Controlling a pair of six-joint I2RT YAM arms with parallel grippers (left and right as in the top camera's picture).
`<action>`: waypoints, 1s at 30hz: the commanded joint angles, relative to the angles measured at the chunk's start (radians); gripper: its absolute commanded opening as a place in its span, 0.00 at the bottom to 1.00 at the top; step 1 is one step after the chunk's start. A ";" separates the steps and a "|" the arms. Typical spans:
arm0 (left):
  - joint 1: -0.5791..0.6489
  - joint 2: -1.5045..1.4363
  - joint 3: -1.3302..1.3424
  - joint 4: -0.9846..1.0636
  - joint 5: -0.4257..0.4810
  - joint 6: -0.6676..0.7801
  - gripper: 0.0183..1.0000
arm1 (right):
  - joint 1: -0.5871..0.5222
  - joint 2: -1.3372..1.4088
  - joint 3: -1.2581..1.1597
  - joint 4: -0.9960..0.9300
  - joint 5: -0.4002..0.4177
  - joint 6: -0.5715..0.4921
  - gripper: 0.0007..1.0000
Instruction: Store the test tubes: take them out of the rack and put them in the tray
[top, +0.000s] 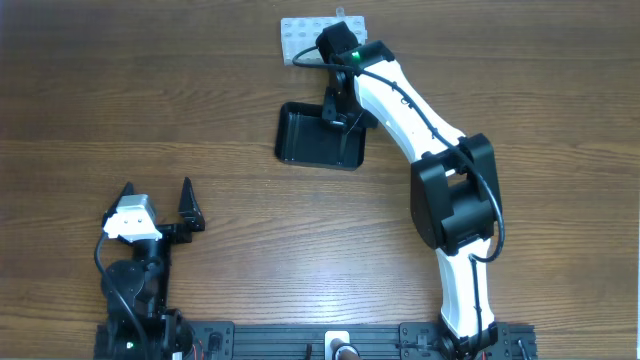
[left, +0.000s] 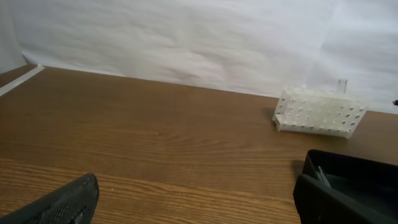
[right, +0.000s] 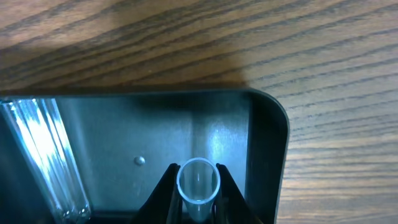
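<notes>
My right claw (right: 198, 180) is clamped on a clear tube (right: 199, 199), which is held upright with its open mouth facing my wrist camera. The tube hangs over the black tray (right: 273, 155), near one rounded corner. A second tube (right: 46, 155) lies flat on the tray floor, apart from the held one. The tray sits on a wooden table (right: 186, 50). Just beyond it stands the white rack (top: 305, 38), with a third tube (left: 341, 85) upright at one end. My left claw (top: 157, 187) rests well apart, near its base, fingers spread and holding nothing.
</notes>
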 joint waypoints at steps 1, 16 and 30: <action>-0.005 -0.005 -0.004 -0.005 0.014 0.014 1.00 | -0.008 0.056 0.014 0.016 -0.003 0.003 0.01; -0.005 -0.005 -0.004 -0.005 0.014 0.014 1.00 | -0.009 0.108 0.014 0.064 0.027 0.003 0.10; -0.005 -0.005 -0.004 -0.005 0.014 0.014 1.00 | -0.019 0.108 0.131 -0.014 0.027 -0.009 0.46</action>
